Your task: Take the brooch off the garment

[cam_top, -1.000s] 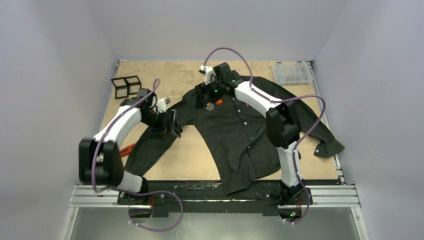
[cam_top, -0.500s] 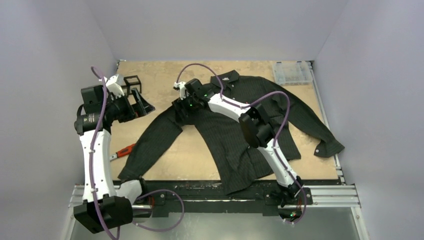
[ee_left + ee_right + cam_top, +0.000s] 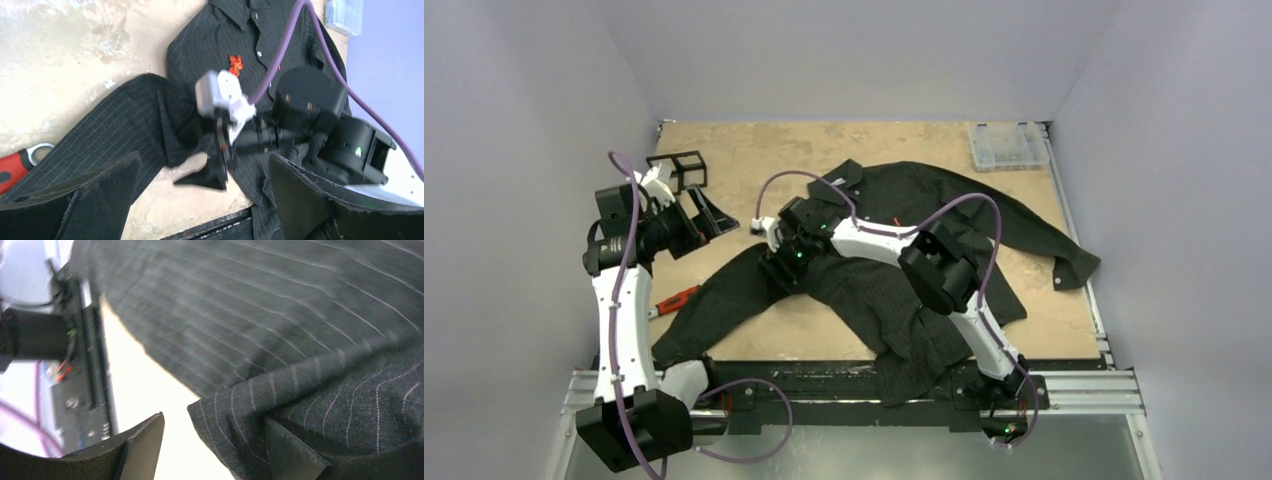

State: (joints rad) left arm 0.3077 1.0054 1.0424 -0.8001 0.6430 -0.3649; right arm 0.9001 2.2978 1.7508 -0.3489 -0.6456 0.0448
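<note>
Black pinstriped shirt (image 3: 894,185) sprawls across the middle and right of the bench (image 3: 754,150), red-orange brooch (image 3: 235,65) on its chest. Left tool (image 3: 707,213) hovers wide open near the left edge. Right tool (image 3: 215,440) has parted fingers (image 3: 140,450) straddling a shirt fold; grip cannot be told.

The top camera sits high behind the arm bases and looks down and forward over the whole worktop (image 3: 754,150), taking in both arms and the entire garment (image 3: 964,200). The left wrist camera hangs above the worktop's left side, facing right and downward past the left claw (image 3: 202,200) (its fingers (image 3: 95,195) frame the lower corners). With the top view it shares the garment's collar and chest, the right claw (image 3: 207,171) and a red-handled tool (image 3: 12,169). The right wrist camera rides very near the cloth, with pinstripes filling its blurred frame and a strip of worktop at the left.
</note>
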